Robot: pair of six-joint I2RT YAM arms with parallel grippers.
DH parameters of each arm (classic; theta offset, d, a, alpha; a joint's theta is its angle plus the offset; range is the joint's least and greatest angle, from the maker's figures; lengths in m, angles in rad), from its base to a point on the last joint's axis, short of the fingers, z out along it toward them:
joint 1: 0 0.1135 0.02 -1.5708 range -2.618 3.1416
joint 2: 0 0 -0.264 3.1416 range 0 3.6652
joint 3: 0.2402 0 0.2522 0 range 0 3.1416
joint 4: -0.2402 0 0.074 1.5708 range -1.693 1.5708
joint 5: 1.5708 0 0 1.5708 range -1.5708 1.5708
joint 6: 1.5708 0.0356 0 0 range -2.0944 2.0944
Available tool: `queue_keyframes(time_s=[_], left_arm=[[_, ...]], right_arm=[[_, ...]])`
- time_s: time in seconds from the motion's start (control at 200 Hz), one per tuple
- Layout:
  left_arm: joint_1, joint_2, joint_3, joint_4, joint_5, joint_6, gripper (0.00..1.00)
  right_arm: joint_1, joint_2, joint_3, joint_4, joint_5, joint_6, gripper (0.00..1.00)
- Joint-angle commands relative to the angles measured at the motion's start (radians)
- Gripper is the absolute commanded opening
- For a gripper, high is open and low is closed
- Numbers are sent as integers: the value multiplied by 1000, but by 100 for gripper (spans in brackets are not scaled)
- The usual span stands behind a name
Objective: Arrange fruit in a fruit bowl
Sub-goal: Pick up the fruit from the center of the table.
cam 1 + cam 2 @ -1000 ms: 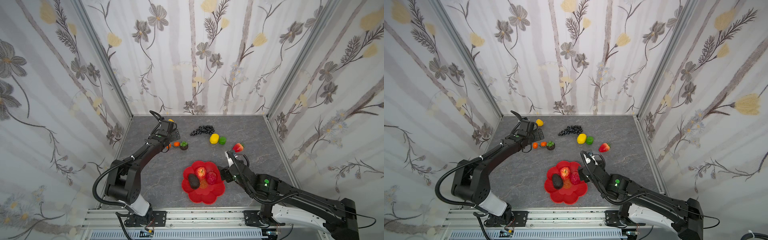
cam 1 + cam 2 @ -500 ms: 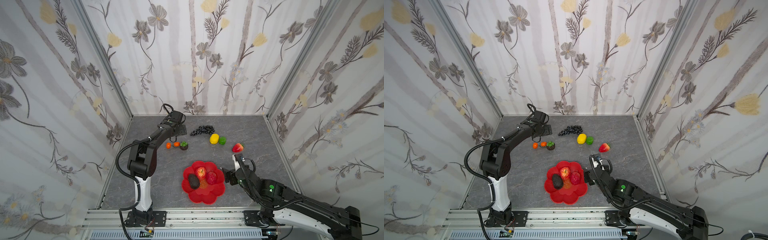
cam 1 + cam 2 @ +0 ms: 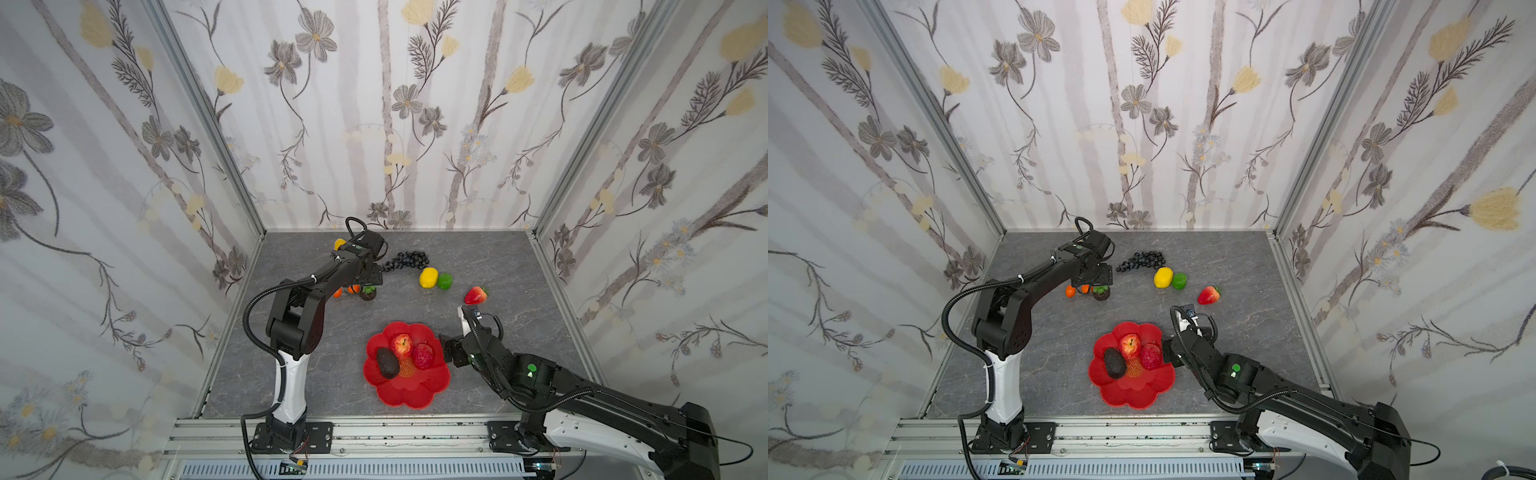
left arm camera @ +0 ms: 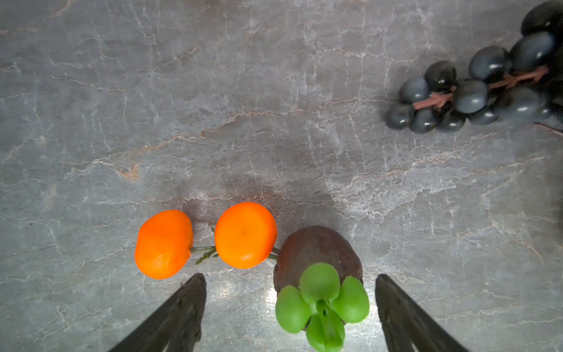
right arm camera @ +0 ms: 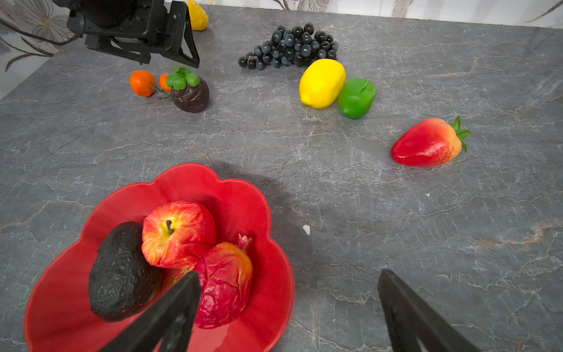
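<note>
- left wrist view: the left gripper [image 4: 289,275] hangs over the table [image 4: 274,106] with its jaws wide apart. the dark fruit [image 4: 313,247] with green leaves lies between the fingers, and neither seems to touch it.
- two oranges [image 4: 245,234] on one stem lie just beside the dark fruit. the grapes [image 4: 475,91] are off to one side.
- step in hand, as i judge it: reaching for the next fruit, most likely the dark fruit. nothing is gripped yet.
- the next move calls for coming down centred, so that both fingers straddle the round body below the leaves, and then closing. the nearer orange sits so close that a finger could nudge it.
- the right gripper [image 5: 289,272] is also spread open and empty. it sits at the bowl [image 5: 213,176] edge, with one finger over the dish.
- the bowl is shallow, glossy and red with a petal rim, and it stands at the near middle of the table in both top views.
- it holds an apple [image 3: 401,345], an avocado [image 3: 387,363] and a wrinkled red fruit [image 3: 423,356]. they are packed together in its far half, and the near half is bare.
- outside the bowl, the lemon [image 5: 321,83] touches the green fruit [image 5: 356,97].
- the strawberry [image 5: 426,143] lies alone, nearest the right arm.
- a yellow fruit [image 3: 340,243] sits by the back wall behind the left arm.
</note>
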State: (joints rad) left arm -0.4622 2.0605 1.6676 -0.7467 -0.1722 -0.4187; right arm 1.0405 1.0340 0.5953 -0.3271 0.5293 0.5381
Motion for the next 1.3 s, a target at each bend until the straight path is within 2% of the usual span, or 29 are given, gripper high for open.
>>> queue_keyframes(time_s=[0.0,0.465,0.739,1.119,1.294], left_arm=[[-15,0,-16,-12,-6,-14,84],[-38,1,-95,86,16,-30,73],[-42,15,-95,115,3,-21,66],[-50,41,-88,140,-19,7,64],[-55,39,-92,155,-29,30,59]], right_arm=[[0,9,4,48,-3,2,91],[-1,27,4,51,-16,10,91],[-2,32,3,51,-20,16,91],[-2,36,8,48,-21,17,92],[-2,32,9,44,-20,18,92]])
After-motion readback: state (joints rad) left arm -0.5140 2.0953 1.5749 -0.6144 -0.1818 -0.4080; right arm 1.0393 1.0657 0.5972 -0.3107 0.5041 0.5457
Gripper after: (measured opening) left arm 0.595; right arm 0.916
